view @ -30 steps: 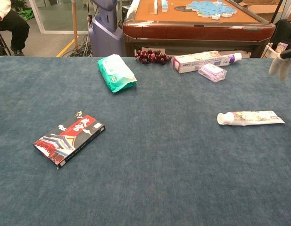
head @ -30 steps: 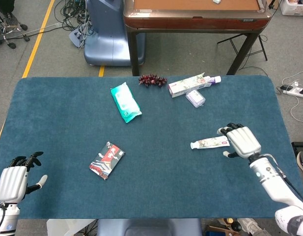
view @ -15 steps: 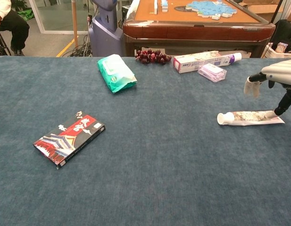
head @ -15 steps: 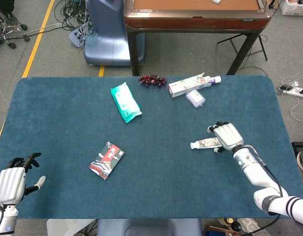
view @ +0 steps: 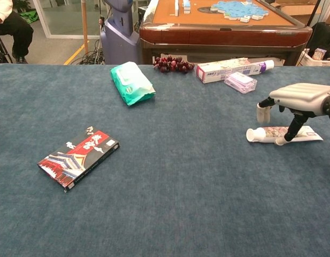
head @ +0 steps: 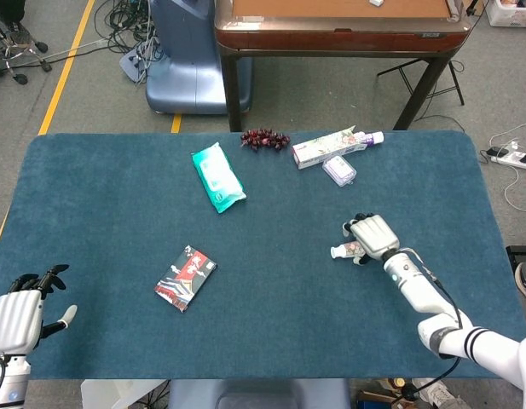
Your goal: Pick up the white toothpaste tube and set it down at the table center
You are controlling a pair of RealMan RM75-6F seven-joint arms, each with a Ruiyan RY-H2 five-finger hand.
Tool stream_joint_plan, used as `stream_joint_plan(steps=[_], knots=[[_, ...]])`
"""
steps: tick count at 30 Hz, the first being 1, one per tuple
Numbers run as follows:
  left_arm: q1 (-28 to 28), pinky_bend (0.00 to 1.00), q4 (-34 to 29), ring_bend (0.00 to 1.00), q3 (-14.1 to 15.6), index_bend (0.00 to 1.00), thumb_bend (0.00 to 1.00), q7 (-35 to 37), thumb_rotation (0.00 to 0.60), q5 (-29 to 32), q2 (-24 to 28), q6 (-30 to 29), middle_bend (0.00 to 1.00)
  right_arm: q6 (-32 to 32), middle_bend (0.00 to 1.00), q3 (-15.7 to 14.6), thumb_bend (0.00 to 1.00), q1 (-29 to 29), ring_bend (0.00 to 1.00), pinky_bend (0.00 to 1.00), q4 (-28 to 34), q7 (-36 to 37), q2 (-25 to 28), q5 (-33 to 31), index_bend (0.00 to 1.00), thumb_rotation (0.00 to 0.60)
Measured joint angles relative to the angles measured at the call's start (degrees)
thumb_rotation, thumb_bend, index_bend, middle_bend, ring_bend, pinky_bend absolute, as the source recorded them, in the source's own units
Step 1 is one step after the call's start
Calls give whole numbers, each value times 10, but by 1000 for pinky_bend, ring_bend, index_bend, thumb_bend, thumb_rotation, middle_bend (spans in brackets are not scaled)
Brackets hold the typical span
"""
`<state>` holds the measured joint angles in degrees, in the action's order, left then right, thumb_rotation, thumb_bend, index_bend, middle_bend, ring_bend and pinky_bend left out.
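Observation:
The white toothpaste tube (view: 310, 134) lies flat on the blue tablecloth at the right, with its cap (head: 336, 252) pointing left. My right hand (view: 299, 96) hovers palm-down right over the tube. Its fingers (view: 291, 127) reach down on both sides of the tube, and one pale fingertip touches it. The tube still rests on the cloth, and in the head view the right hand (head: 372, 235) hides most of it. My left hand (head: 19, 312) hangs off the table's front left corner, open and holding nothing.
A green wipes pack (head: 218, 177) and dark grapes (head: 263, 138) lie at the back. A boxed toothpaste (head: 331, 146) and a small clear case (head: 339, 169) sit behind the tube. A red-and-black box (head: 185, 278) lies front left. A brown table (head: 339, 25) stands beyond the far edge.
My right hand has moved left and come down over the tube, from beside its tail to above its middle. The left hand has barely moved.

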<state>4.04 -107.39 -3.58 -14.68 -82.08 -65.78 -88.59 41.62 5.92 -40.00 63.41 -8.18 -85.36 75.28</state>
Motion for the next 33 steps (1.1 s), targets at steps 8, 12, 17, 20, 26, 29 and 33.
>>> stream_joint_plan(steps=[8,12,17,20,26,29,33], knots=[[-2,203,5,429,1,208,204,6,600,-1,-1,0,443,-7,430,-8,197,-1,240,298,-14,6,-8,-4,427,600],[-4,203,6,429,0,208,204,10,600,-1,0,-1,443,-10,440,-9,256,-2,251,298,-19,6,-8,-9,443,600],[-6,203,9,429,1,208,204,13,600,0,-1,-1,443,-18,452,-10,288,-4,264,305,-23,2,-7,-18,458,600],[-7,203,11,429,1,208,204,15,600,0,-1,-2,442,-23,456,-10,290,-5,266,306,-22,-4,-7,-24,463,600],[-10,203,13,429,1,208,204,20,600,0,0,-3,442,-26,474,-13,293,-6,295,327,-18,-16,-7,-33,488,600],[-11,203,15,429,1,208,204,23,600,-1,0,-4,442,-28,488,-15,304,-6,322,331,-15,-23,-7,-38,522,600],[-11,203,16,429,2,208,204,26,600,-4,0,-3,442,-27,530,-15,406,-7,384,342,-9,-33,-5,-43,577,600]])
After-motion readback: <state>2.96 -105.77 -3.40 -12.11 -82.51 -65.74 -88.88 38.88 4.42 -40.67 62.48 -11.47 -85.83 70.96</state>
